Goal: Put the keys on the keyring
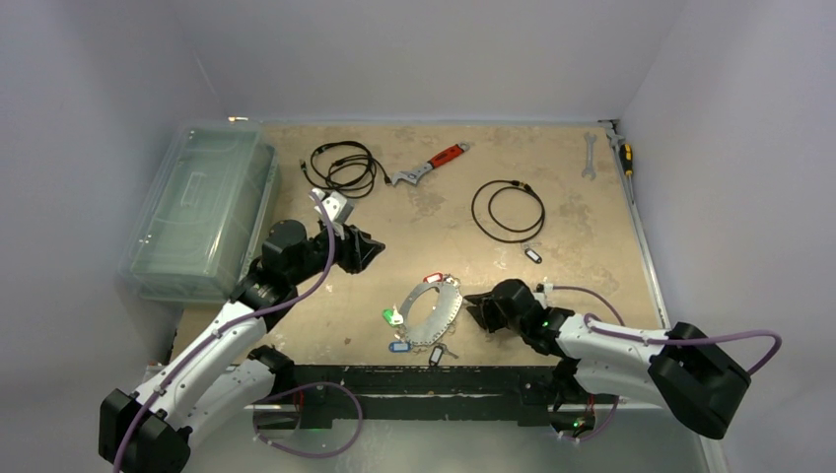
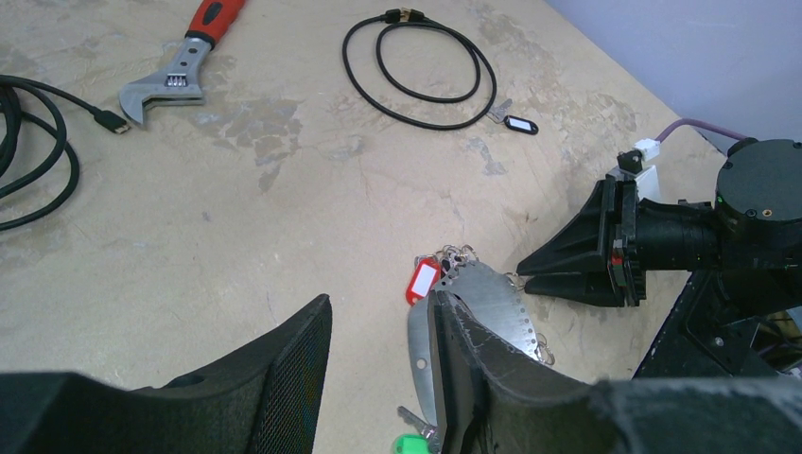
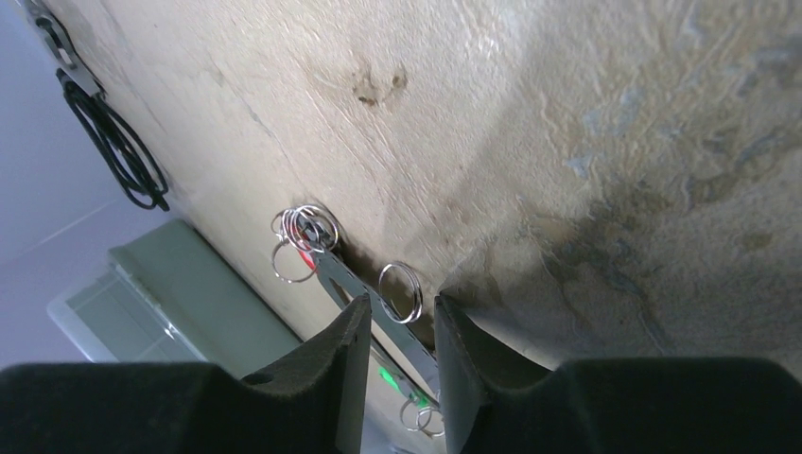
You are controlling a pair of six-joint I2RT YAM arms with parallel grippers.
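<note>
So the keyring (image 1: 450, 307) lay flat-ish on the table (image 1: 592, 227), toward the near edge and about midway between the 2 arms. The keys sat bunched around it: a green-tagged key (image 1: 391, 316) right at its left side, a blue-tagged key (image 1: 398, 346) just below that, a red-tagged key (image 1: 432, 278) at the far rim, and a dark-tagged key (image 1: 437, 353) by the near rim. 1 more dark-tagged key (image 1: 532, 255) was well apart from the rest, just beside the small black cable loop (image 1: 508, 210). The right gripper (image 1: 470, 305) was down at the ring's right edge. In its wrist view the 2 fingers stood close on either side of the thin metal rim, with little split rings hanging off it, but I honestly couldn't tell if they were pinching it or just straddling it. The left gripper (image 1: 373, 248) hovered to the upper left of the ring, apart from it, jaws partly spread with nothing in them. A red-handled wrench (image 1: 430, 165) lay further back.
</note>
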